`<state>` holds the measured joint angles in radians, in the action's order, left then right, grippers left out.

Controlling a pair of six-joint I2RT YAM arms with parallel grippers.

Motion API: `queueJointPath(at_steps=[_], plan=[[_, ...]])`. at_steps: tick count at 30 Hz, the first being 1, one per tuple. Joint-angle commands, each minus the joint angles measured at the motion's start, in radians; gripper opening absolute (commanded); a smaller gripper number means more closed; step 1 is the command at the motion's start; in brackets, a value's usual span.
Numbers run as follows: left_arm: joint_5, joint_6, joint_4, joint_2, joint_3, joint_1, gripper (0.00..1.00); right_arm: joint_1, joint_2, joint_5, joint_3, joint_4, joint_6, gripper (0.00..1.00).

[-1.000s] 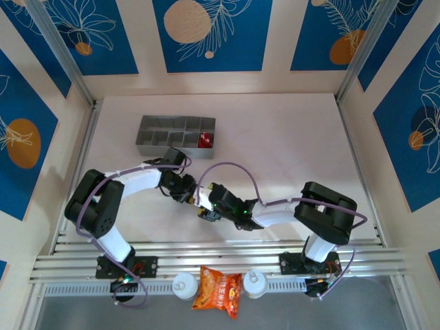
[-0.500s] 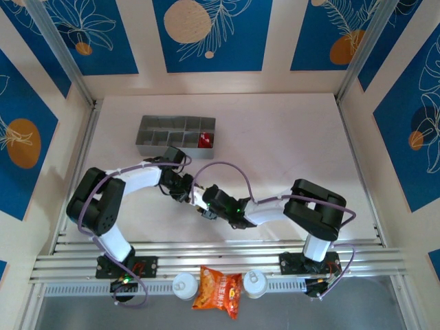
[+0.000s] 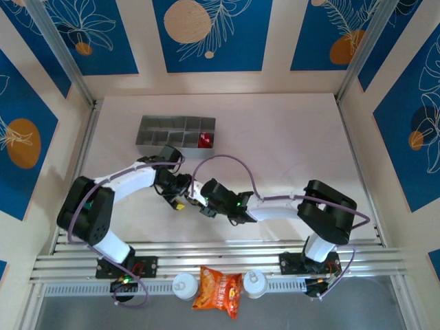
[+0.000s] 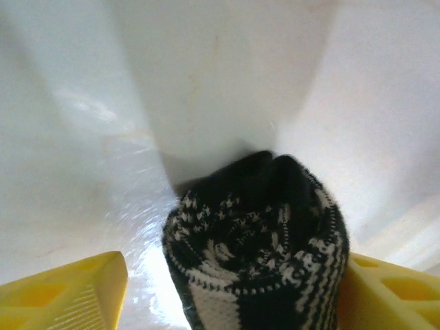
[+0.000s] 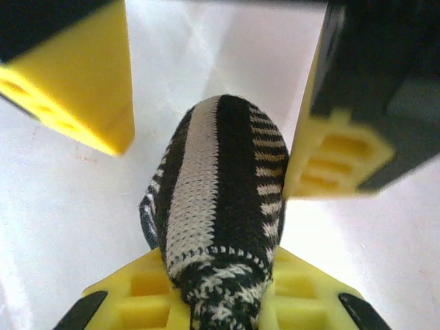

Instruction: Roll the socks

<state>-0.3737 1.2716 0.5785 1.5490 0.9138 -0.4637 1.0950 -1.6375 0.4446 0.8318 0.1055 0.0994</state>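
I judge the task past the halfway mark. The red sock (image 3: 205, 140) sits as a small bright lump in the right-end compartment of the grey divided tray (image 3: 159, 130) at the upper left of the overhead view, too small for me to judge how neatly it is rolled. The striped sock (image 5: 216, 199) is already wound into a tight, stubby bundle in the middle of the white table (image 3: 295, 137), where both arms meet. My right gripper (image 5: 218, 306) is clamped on it: in its wrist view the roll rises from the bottom centre with a yellow pad pressed against either side of its lower end. My left gripper (image 4: 230, 295) is spread wide around the same bundle. Of its fingers (image 4: 388, 292), the one at the lower right of its own view touches the knit, and the one at the lower left stands apart with bare table between. What I judge to be left is securing that roll so it does not spring loose, then letting go, perhaps to put it by the red one. The sock is a soft ribbed knit, black with one broad grey-white band along it, thin pale dashes to the side and a speckled checked weave at the cuff, and it bulges where squeezed. The fingers are hard matte yellow plastic with recessed pockets, and the tabletop is smooth and glossy, throwing glare.
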Motion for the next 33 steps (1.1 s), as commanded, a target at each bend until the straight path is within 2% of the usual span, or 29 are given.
queueJointPath(at_steps=[1, 4, 8, 11, 17, 24, 33], plan=[[0.169, 0.02, 0.138, -0.091, 0.076, 0.024, 0.84, -0.013, 0.064, -0.019, 0.069, -0.194, -0.078, 0.0], [0.286, 0.027, 0.2, -0.174, 0.118, 0.03, 0.89, -0.02, 0.089, 0.002, 0.138, -0.312, -0.124, 0.0], [0.397, 0.038, 0.245, -0.285, 0.126, 0.033, 0.9, -0.05, 0.091, 0.049, 0.256, -0.462, -0.159, 0.0], [0.404, 0.038, 0.247, -0.36, 0.095, 0.032, 0.89, -0.1, 0.052, 0.076, 0.392, -0.586, -0.183, 0.0], [0.445, -0.007, 0.306, -0.556, 0.028, 0.031, 0.88, -0.207, -0.144, 0.091, 0.781, -0.831, -0.235, 0.0], [0.471, -0.023, 0.415, -0.737, -0.026, 0.03, 0.87, -0.26, -0.415, 0.11, 1.164, -0.957, -0.235, 0.0], [0.473, -0.064, 0.588, -0.911, -0.037, 0.03, 0.86, -0.297, -0.634, 0.046, 1.424, -1.013, -0.268, 0.0]])
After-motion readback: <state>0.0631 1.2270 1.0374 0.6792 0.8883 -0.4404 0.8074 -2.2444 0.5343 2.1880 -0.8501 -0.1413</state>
